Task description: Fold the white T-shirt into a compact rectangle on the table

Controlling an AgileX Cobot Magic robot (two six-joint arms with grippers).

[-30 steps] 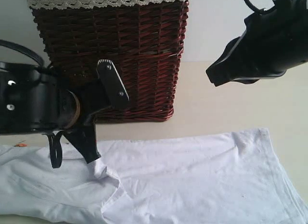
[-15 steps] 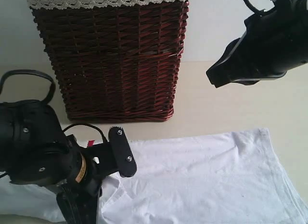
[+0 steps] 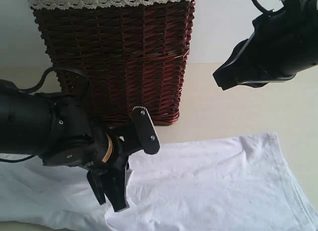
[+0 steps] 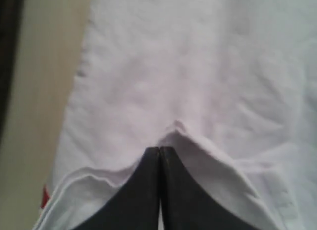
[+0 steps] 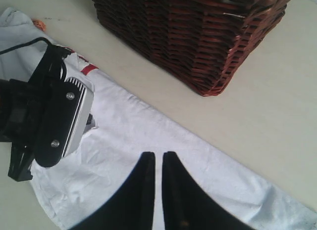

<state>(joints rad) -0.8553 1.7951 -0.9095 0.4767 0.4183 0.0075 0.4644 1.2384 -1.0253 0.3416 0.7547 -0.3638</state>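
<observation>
The white T-shirt (image 3: pixel 208 181) lies spread across the front of the table (image 3: pixel 233 112), with one edge doubled over near the left arm. My left gripper (image 3: pixel 117 203) points down onto the cloth and is shut on a raised fold of the T-shirt (image 4: pixel 198 67); its tips (image 4: pixel 160 150) meet right at that ridge. My right gripper (image 3: pixel 218 78) hangs high above the table at the upper right, apart from the T-shirt (image 5: pixel 148 131). Its jaws (image 5: pixel 157 155) stand almost together with nothing between them. A bit of red lettering (image 5: pixel 89 69) shows beside the left arm.
A dark red wicker basket (image 3: pixel 119 57) with white lace trim stands on the table just behind the shirt, close to the left arm's bulky wrist (image 3: pixel 49 131). Bare table (image 5: pixel 277 116) stretches to the right of the basket.
My left gripper has swung down and to the right across the shirt, carrying the pinched fold with it. The right arm has stayed still.
</observation>
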